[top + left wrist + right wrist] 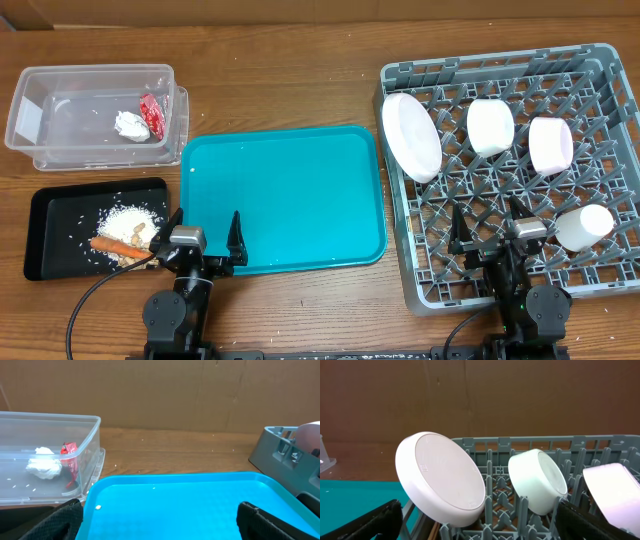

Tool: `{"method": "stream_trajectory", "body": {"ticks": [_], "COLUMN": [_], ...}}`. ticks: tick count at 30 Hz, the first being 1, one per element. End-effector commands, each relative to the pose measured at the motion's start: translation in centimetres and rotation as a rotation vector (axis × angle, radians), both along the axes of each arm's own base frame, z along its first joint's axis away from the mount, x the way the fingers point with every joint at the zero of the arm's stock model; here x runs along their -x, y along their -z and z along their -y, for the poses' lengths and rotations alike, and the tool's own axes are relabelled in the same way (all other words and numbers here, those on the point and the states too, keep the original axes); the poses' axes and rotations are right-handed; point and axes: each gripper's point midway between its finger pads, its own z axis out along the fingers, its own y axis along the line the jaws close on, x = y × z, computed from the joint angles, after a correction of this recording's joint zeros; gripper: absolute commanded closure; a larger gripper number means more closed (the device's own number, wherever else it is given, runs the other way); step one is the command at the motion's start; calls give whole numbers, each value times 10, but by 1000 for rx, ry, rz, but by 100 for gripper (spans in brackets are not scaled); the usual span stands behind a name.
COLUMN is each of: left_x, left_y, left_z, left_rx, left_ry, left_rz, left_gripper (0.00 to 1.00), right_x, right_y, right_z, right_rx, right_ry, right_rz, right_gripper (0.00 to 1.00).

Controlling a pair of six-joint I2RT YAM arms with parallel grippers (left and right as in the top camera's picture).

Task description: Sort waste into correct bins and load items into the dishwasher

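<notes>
Surveying the counter (300,90) from the left: the clear tub (40,100) at the far left holds the crumpled tissue (128,123) and the red wrapper (152,114), touching each other. Both are light and soft and would crush under any pinch. Nearer, the black tray (40,235) carries the rice (130,216), loose and sticky by the look of it, with the carrot (105,243) and beige scraps beside it.

The left hand (207,228) hovers at the near edge of the teal tray (290,200), fingers wide, holding nothing.

At the right, the grey rack (500,62) holds the plate (410,135) tilted on edge, then the white bowl (490,127), the pink bowl (549,144) and, nearer, the cup (585,226) on its side. These are judged stiff, glazed, slippery and breakable, and each is best taken across the rim. The right hand (488,228) hangs over the rack's near rows, spread wide and empty. Chopsticks cannot be made out. Sorting and loading otherwise appear complete.
</notes>
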Motion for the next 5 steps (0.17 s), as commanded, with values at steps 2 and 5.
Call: {"method": "stream_trajectory", "body": {"ticks": [2, 5], "left_x": [0, 0], "left_y": [0, 0], "left_z": [-2, -2], "left_rx": [-26, -26], "left_ry": [-4, -4], "left_rz": [5, 5], "left_gripper": [0, 0], "right_x": [0, 0], "right_y": [2, 2], "right_z": [0, 0], "right_rx": [1, 1], "right_ry": [5, 5], "right_rz": [1, 1], "right_gripper": [0, 0]}}
